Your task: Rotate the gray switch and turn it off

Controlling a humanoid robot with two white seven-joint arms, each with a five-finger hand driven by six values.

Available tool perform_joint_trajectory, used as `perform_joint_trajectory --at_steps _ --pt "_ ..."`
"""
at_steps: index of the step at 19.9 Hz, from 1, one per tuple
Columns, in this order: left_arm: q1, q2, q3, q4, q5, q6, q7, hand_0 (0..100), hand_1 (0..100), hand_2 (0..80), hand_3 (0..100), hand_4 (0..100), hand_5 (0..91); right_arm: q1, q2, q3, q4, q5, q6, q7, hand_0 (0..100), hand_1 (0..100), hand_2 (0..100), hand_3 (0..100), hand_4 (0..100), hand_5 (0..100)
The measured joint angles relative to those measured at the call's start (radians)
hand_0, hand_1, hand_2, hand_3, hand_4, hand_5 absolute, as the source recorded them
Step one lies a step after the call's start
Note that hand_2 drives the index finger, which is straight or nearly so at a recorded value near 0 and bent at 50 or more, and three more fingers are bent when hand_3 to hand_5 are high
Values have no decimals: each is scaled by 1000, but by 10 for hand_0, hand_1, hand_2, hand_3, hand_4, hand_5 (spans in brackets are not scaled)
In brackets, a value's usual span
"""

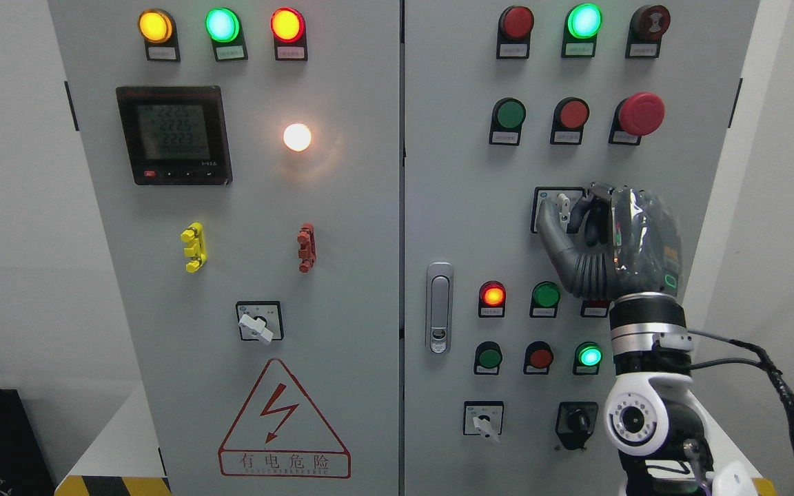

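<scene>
Nearest you: right arm (648, 413), rising from the lower right edge, white wrist joint and black cables beside it. Right robot hand (579, 220): raised against the right door of the cabinet (438, 207), thumb and fingers (552, 234) clasped on the gray switch (562, 207). Gray switch: mid-height on the right door, below the red mushroom button (640, 114), its handle roughly upright. Left door: lit white lamp (297, 137), meter display (174, 134), warning triangle (283, 420).
</scene>
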State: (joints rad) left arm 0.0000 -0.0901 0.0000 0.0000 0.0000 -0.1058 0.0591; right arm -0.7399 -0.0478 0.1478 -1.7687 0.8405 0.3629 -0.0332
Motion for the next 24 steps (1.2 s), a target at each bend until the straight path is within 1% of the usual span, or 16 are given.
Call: perform_joint_trajectory --at_steps 6,17,24 --pt "0 0 0 0 0 -3 0 120 389 0 0 0 0 0 0 0 -4 0 -5 0 359 350 737 1000 974 1000" --pt "0 0 0 0 0 -6 3 120 389 0 0 0 0 3 0 1 -15 0 -14 0 340 352 738 997 973 1000" --pt "0 0 0 0 0 -6 0 120 389 0 0 0 0 7 -1 1 -23 -1 -14 -18 336 339 738 996 971 1000"
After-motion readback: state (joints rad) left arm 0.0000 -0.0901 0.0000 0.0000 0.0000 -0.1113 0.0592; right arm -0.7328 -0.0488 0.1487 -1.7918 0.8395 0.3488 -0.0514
